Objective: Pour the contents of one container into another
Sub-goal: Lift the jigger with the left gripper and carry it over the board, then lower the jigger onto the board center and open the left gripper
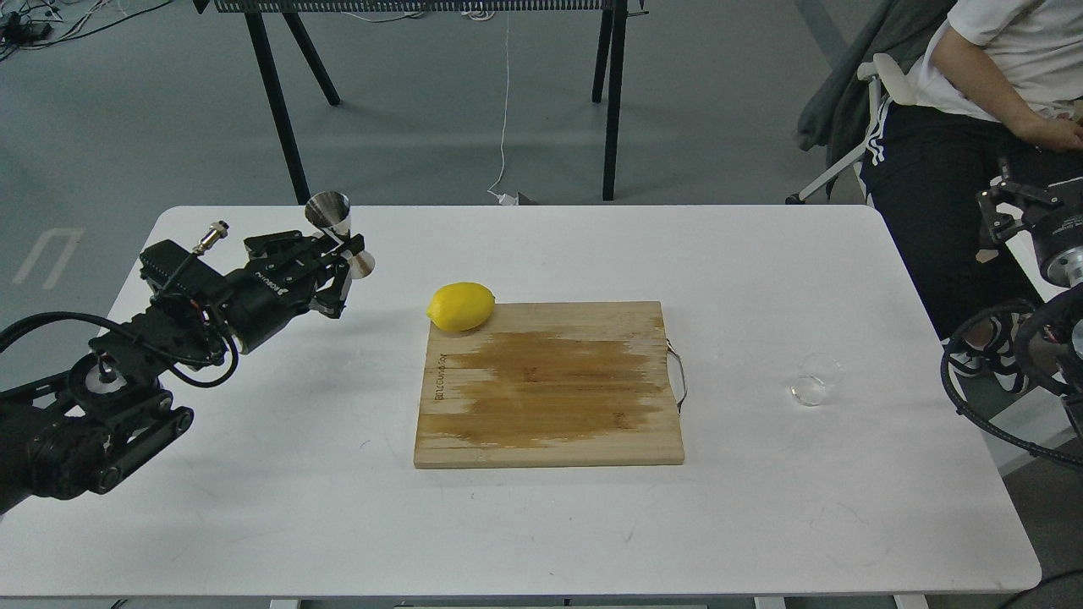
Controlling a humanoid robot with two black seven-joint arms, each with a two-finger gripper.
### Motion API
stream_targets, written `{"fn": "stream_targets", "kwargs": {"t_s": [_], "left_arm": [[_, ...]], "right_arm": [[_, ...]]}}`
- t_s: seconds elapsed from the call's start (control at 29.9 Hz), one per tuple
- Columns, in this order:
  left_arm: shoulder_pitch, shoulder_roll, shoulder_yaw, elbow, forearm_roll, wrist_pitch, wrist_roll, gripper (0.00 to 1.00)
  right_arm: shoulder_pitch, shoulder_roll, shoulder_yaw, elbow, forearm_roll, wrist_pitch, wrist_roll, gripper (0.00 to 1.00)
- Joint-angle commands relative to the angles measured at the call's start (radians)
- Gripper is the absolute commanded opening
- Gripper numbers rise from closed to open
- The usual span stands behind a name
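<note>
While the left gripper pinches the tilted steel jigger at its narrow waist above the table's far-left corner, the small glass cup, likely light, slick and fragile, sits far right awaiting a gentle 2-finger side grasp.

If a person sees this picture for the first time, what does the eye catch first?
Probably the yellow lemon, on the far left corner of the wooden cutting board at the table's middle. Next, the left gripper holds the steel jigger tilted above the table's far left.
</note>
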State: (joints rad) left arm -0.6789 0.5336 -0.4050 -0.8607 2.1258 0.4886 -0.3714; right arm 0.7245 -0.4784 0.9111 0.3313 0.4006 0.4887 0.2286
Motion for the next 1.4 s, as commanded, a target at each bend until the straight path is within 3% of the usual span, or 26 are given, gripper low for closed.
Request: {"fn": "stream_targets", "kwargs": {"t_s": [0.0,0.23,0.43,0.74,0.87,1.37], "left_arm": [[-0.031,-0.087,0.000,-0.003,0.056,0.000,0.005,0.08],[-0.021,-0.248,0.012,-0.003,0.056,0.000,0.040,0.08],[-0.016,-0.310,0.138,0.012,0.056,-0.018,0.061,0.08],[-0.001,-0.466,0.176,0.144,0.056,-0.031,0.107,0.08],[0.018,-0.492,0.176,0.198,0.056,-0.031,0.127,0.09],[0.025,-0.481,0.180,0.216,0.056,-0.033,0.127,0.13]], "right_arm": [[-0.013,-0.016,0.000,0.000,0.001,0.000,0.000,1.00],[-0.022,-0.017,0.002,0.000,0.001,0.000,0.000,1.00],[-0.020,-0.014,0.005,0.000,0.001,0.000,0.000,1.00],[-0.022,-0.014,0.003,0.000,0.001,0.000,0.000,1.00],[-0.020,-0.014,0.003,0.000,0.001,0.000,0.000,1.00],[-0.022,-0.009,0.000,0.000,0.000,0.000,0.000,1.00]]}}
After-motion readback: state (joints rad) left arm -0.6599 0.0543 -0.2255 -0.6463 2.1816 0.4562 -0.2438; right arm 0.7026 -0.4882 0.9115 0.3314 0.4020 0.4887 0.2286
